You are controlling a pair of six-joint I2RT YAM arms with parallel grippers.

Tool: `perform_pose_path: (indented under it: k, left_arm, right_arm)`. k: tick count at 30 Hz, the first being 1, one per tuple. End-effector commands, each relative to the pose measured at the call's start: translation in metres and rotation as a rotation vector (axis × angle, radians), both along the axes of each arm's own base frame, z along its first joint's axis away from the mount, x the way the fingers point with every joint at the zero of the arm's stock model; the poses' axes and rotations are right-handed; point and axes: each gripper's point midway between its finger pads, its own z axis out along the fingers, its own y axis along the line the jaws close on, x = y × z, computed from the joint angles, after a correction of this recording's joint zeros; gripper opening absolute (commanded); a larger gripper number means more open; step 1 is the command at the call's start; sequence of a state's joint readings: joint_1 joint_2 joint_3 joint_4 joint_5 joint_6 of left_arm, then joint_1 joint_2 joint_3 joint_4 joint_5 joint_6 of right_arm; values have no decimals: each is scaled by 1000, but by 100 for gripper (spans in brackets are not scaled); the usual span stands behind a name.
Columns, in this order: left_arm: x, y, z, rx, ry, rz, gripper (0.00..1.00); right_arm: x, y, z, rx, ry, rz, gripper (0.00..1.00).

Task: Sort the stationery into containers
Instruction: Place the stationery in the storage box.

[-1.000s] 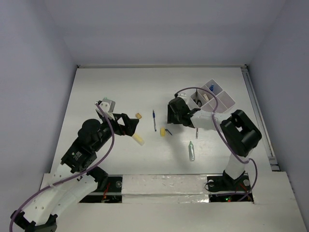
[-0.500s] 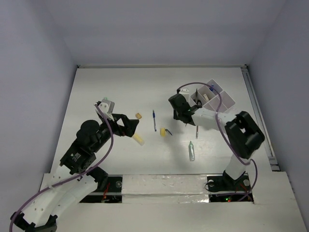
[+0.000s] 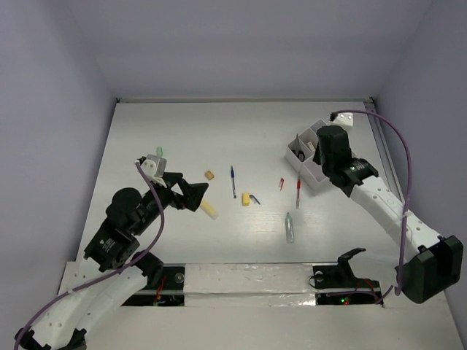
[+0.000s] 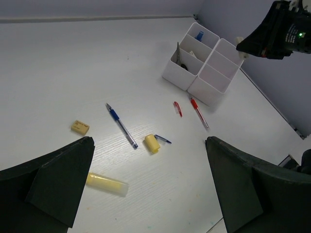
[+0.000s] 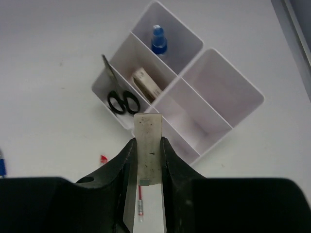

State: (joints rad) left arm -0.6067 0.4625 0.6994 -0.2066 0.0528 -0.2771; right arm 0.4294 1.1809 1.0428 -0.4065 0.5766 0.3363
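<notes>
The right gripper (image 5: 148, 160) pinches a pale flat eraser (image 5: 147, 130) above the white organizer tray (image 5: 218, 92) near the table's (image 3: 182, 131) right edge; the left gripper's (image 3: 191, 195) jaws are spread wide.

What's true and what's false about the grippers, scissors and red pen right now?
1. The right gripper is shut on a flat pale piece. True.
2. The scissors lie on the table. False: they stand in an organizer compartment.
3. The left gripper is open and empty. True.
4. The red pen is inside the organizer. False: it lies on the table beside it.
</notes>
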Motion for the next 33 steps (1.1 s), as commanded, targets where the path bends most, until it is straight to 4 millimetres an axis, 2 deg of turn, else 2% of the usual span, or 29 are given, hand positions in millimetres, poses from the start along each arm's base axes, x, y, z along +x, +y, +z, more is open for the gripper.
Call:
perform_pose_path:
  k: [1,5,6,9,12,18,27,33]
  left_arm:
    - [-3,-2,22,-35,-66,-25,99]
    - [-4,-2,22,-37,-68,-30,99]
    - [-4,-1,22,-37,-68,-28,99]
    - [-5,1,24,-42,-76,-22,99]
    - [-7,2,25,-45,-81,-22,99]
    - [-8,0,25,-45,-82,-36,99]
    - [-8,-1,24,-43,-79,-37,99]
    - [-8,-1,23,-41,-75,-40,99]
  right_arm:
    - [-13,-44,-14,-62,73,-105,8]
    - [-1,-68,-1,-60,48,-171,8]
    - [6,-66,1,-67,49,-164,9]
    - [19,-77,3,-122,52,-183,9]
    - [37,-72,3,-186,44,-121,9]
    - [45,-85,-6,-346,103,-86,10]
    - [64,-81,-13,-470,143,17,12]
    - [67,-82,-6,-523,148,48,13]
